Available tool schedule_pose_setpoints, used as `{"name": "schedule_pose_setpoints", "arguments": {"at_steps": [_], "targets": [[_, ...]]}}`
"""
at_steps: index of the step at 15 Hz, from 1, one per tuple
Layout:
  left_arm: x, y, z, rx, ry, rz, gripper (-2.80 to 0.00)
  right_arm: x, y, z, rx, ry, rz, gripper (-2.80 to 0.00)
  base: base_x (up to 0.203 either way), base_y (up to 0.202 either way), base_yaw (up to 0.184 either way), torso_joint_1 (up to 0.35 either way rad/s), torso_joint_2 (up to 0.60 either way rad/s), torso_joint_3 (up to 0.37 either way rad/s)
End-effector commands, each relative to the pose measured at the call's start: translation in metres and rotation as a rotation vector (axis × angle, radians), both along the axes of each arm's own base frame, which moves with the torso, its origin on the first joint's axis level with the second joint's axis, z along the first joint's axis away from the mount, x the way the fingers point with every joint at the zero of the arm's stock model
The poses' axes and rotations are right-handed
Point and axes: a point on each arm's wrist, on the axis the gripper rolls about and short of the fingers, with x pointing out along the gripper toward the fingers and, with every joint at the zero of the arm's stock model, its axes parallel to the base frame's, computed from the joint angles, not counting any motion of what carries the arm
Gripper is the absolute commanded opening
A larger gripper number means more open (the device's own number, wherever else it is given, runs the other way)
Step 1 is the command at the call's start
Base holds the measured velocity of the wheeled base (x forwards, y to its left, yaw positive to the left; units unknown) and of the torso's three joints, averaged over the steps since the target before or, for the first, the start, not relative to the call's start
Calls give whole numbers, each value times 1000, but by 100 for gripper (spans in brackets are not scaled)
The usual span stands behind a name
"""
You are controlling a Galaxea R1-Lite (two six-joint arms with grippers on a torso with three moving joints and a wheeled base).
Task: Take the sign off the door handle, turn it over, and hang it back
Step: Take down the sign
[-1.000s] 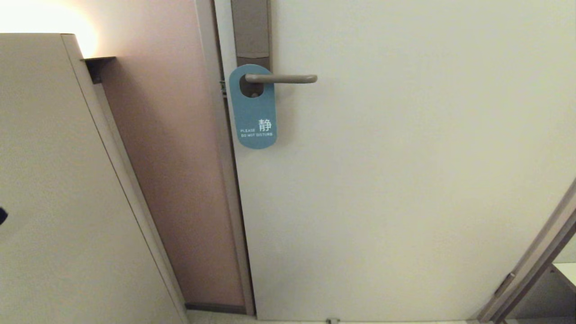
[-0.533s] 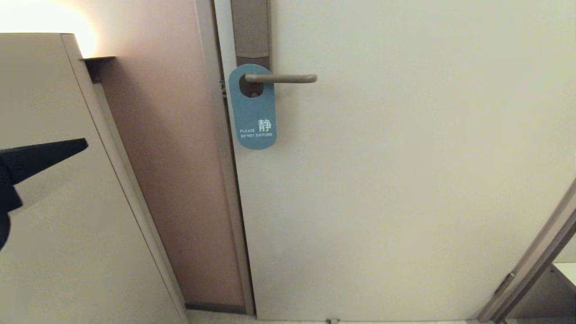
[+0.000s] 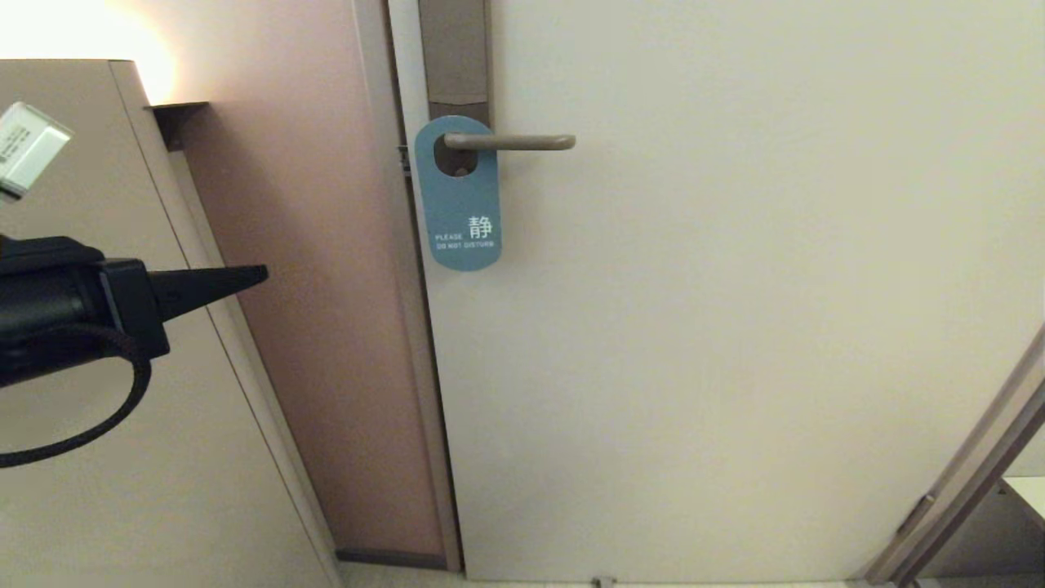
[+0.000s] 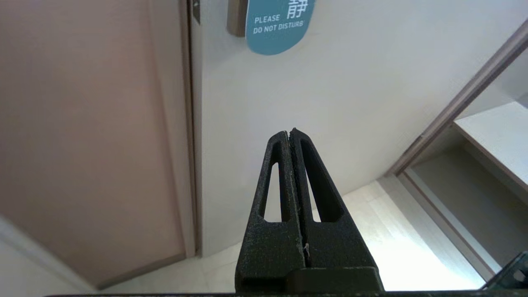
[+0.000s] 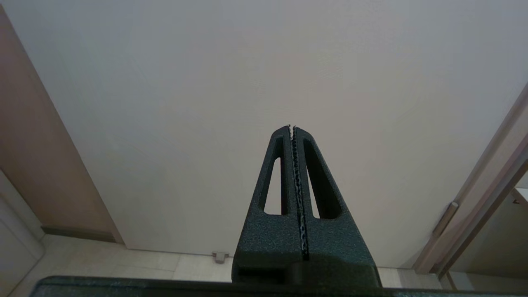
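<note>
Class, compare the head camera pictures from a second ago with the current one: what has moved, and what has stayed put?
The left gripper, black and shut on nothing, has come in from the left edge towards the door, fingertips still short of it. The blue oblong sign with white text still hangs on the slim beige-bronze door handle, untouched. The right gripper is shut and empty.
</note>
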Motion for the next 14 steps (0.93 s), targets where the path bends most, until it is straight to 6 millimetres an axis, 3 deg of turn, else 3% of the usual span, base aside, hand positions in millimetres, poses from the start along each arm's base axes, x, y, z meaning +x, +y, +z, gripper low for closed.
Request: {"name": "schedule_pose_setpoints", "arguments": {"at_steps": [1, 7, 14], "targets": [[22, -2, -12, 2, 45, -9, -280, 0, 0, 0, 0, 0, 1, -280, 0, 0, 0, 0, 0, 0], [83, 2, -42, 14, 43, -106, -280, 0, 0, 0, 0, 0, 1, -280, 0, 0, 0, 0, 0, 0], [131, -5, -46, -21, 36, -255, -280, 0, 0, 0, 0, 0, 1, -280, 0, 0, 0, 0, 0, 0]]}}
